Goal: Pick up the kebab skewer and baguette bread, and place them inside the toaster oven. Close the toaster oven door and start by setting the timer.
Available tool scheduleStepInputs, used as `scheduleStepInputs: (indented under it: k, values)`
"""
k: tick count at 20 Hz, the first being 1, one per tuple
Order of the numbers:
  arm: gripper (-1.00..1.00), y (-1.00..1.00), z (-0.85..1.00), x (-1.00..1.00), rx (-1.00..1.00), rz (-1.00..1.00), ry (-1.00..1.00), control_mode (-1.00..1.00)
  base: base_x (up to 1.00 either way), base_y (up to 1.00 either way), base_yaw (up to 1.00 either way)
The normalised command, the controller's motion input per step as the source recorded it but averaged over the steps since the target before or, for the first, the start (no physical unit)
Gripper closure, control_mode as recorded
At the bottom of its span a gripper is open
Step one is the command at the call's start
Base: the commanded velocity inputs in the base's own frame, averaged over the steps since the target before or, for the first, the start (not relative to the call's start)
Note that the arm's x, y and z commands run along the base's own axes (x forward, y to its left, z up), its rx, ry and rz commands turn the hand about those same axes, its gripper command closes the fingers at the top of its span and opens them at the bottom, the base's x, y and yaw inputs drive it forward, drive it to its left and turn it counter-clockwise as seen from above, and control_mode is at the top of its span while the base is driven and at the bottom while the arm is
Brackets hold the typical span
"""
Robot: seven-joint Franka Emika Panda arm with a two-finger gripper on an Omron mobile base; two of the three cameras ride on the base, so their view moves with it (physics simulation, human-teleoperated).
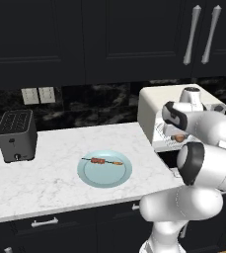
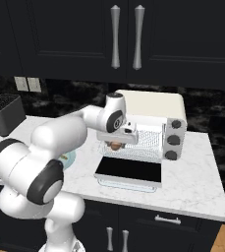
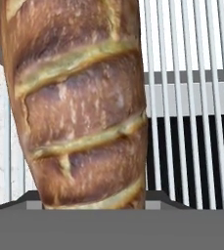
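White marble counter (image 1: 45, 183), dark cabinets. Gripper (image 2: 115, 143) at open oven (image 2: 153, 106) mouth, fingers pinching bread (image 3: 79, 102) over rack (image 3: 191, 97). Step: loading bread. Next: lower, release. Skewer (image 1: 103, 161) waits on plate (image 1: 104, 179).

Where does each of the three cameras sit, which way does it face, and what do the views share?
Left base view: behind the arm's left, facing the counter, the plate with the kebab skewer, and the slot toaster; arm at lower right.
Right base view: behind its right, facing the toaster oven and its lowered toaster oven door; arm at lower left.
Hand view: on the hand, looking at the baguette bread over the wire rack.
Both base views share the oven.
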Motion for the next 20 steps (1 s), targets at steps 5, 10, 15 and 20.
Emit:
scheduleStepInputs:
  k: [5,10,15,20]
  values:
    - [1.0,-0.06,-0.14,-0.01,0.0,0.0,0.0,-1.0,0.0,0.0,0.0]
    - [-1.0,0.05,-0.28,-0.25,0.0,-0.02,0.0,-1.0,0.0,0.0,0.0]
    - [-1.0,0.01,-0.06,-0.05,0.0,-0.02,-0.02,-1.0,0.0,0.0,0.0]
    - [-1.0,0.0,0.2,-0.03,0.0,0.0,-0.04,-1.0,0.0,0.0,0.0]
